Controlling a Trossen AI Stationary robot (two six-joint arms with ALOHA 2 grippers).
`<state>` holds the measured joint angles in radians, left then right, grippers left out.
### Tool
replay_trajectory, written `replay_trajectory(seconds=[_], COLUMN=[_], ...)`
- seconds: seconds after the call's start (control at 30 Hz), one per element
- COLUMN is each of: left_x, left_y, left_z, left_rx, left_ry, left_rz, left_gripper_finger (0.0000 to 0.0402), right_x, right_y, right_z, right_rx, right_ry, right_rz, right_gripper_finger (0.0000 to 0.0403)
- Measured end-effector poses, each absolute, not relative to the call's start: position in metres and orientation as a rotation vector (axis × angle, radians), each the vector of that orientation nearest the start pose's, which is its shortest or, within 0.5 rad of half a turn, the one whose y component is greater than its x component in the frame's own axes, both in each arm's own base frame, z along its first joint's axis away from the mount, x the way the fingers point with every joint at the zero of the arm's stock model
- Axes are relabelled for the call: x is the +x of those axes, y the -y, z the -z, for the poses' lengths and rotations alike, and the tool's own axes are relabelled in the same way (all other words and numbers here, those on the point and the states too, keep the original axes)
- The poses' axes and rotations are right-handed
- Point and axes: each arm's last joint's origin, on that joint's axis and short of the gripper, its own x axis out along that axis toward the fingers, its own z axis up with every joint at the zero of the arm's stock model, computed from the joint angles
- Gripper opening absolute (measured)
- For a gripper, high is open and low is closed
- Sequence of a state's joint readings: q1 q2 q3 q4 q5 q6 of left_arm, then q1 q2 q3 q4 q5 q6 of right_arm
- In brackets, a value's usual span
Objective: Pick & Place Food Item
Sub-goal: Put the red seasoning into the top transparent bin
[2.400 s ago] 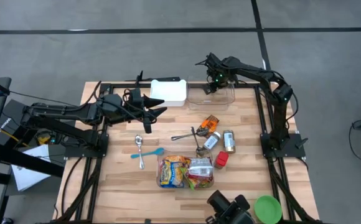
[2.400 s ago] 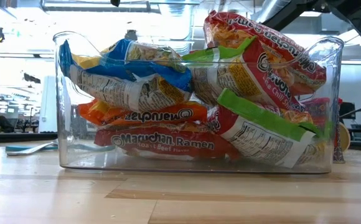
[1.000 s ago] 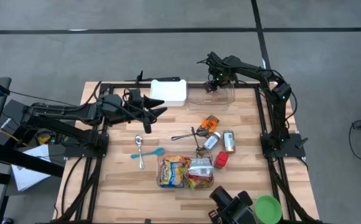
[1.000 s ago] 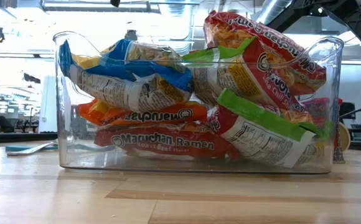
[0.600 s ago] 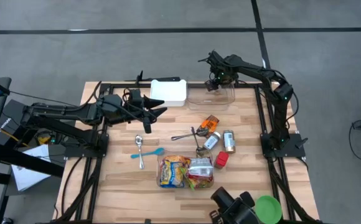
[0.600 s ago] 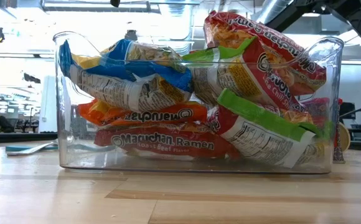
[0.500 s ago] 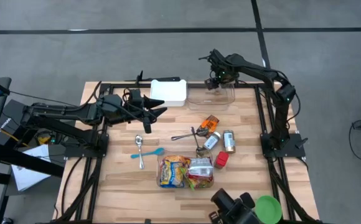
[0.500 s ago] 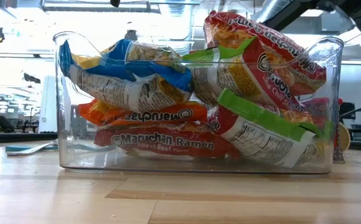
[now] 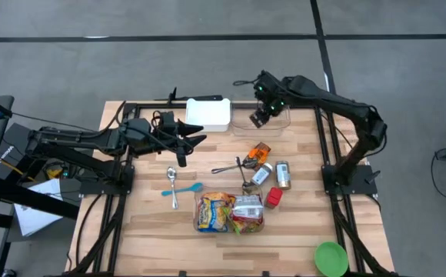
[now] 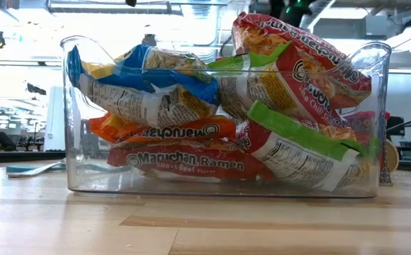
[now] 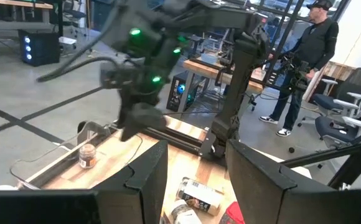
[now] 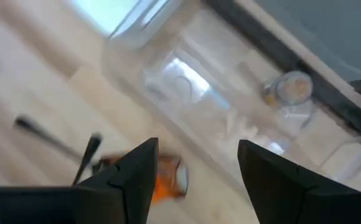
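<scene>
A small jar (image 12: 289,90) stands upright in the far corner of a clear bin (image 9: 283,123) at the table's far edge; the left wrist view shows the jar (image 11: 88,155) too. My right gripper (image 9: 258,118) hangs open above the bin's near left part, pointing steeply down, with nothing between its fingers (image 12: 140,171). On the table in front of the bin lie an orange packet (image 9: 260,150), two cans (image 9: 282,174) and a red item (image 9: 273,198). My left gripper (image 9: 188,142) waits open and level over the table's left half.
A clear bin of ramen packs (image 9: 229,211) stands near the front edge and fills the low view (image 10: 220,113). A white container (image 9: 209,113) sits at the back. Two dark-handled utensils and two spoons (image 9: 175,185) lie mid-table. A person (image 11: 305,56) stands beyond the table.
My right gripper has risen out of the clear bin at the far edge and swung toward the near edge and a little left, staying open. A dark object at the table's near edge has gone out of the high view.
</scene>
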<state>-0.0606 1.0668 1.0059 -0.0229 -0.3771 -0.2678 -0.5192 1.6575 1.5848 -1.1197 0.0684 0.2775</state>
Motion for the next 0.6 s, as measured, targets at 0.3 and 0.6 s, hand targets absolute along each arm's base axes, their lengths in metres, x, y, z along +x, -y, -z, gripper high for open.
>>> replay_trajectory(seconds=[0.3,0.6], left_x=[0.235,0.235], left_y=[0.008,0.008], left_z=[-0.371,-0.372], left_rx=[-0.214,-0.190], left_ry=[-0.049,-0.052], left_rz=[-0.308,-0.305], left_gripper_finger=[0.0159,0.0159], right_x=[0.274,0.216], right_y=[0.070,0.001], right_z=[-0.340,-0.344], right_rx=[0.288,0.210], right_ry=[-1.220,-1.189], right_rz=[0.402,0.163], right_gripper_finger=[0.0215,0.0248])
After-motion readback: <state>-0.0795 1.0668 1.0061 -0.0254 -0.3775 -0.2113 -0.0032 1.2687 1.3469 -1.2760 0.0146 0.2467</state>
